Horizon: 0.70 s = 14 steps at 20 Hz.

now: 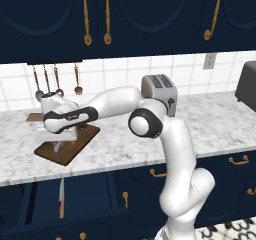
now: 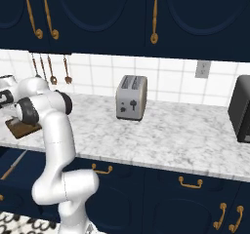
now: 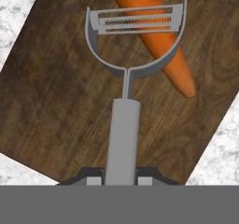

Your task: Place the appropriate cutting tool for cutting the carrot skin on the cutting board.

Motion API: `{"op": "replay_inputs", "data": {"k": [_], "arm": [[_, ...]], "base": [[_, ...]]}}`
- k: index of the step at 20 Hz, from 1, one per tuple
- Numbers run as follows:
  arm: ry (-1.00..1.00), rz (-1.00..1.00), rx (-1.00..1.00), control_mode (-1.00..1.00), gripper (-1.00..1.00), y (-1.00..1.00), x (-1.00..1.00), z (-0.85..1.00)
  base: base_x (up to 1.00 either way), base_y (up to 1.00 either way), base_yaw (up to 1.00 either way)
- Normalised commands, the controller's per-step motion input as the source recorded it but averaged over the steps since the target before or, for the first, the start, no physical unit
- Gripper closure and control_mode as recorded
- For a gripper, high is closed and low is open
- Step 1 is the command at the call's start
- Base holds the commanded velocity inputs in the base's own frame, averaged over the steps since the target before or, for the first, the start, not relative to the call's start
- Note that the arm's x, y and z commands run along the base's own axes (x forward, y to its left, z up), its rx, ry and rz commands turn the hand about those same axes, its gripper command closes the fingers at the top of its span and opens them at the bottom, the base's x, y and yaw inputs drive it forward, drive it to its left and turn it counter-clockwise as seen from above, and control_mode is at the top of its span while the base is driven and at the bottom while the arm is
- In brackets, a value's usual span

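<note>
Two fingers (image 3: 122, 180) clamp peeler (image 3: 125, 125) | over cutting board (image 3: 60, 106) | carrot (image 3: 161, 41) beneath

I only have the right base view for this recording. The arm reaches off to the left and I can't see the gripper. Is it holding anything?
Observer: Yes. In the hand view the gripper is shut on the peeler, gripping its handle.
Operator: Where is it relative to the board?
Observer: The peeler is over the cutting board; whether it touches the wood, I cannot tell.
Operator: And the carrot?
Observer: The carrot lies on the board, seen through the peeler's forked head.
</note>
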Motion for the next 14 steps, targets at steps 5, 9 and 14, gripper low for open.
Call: {"op": "replay_inputs", "data": {"k": [5,9,14], "arm": [[-0.01,0.00,0.02,-1.00,1.00,-0.16,0.00,-0.47],[-0.05,0.00,0.03,-1.00,1.00,-0.27,0.00,-0.53],[-0.06,0.00,0.07,-1.00,1.00,-0.41,0.23,-0.51]], "base": [[0.00,0.00,0.00],[0.00,0.00,0.00],[0.00,0.00,0.00]]}}
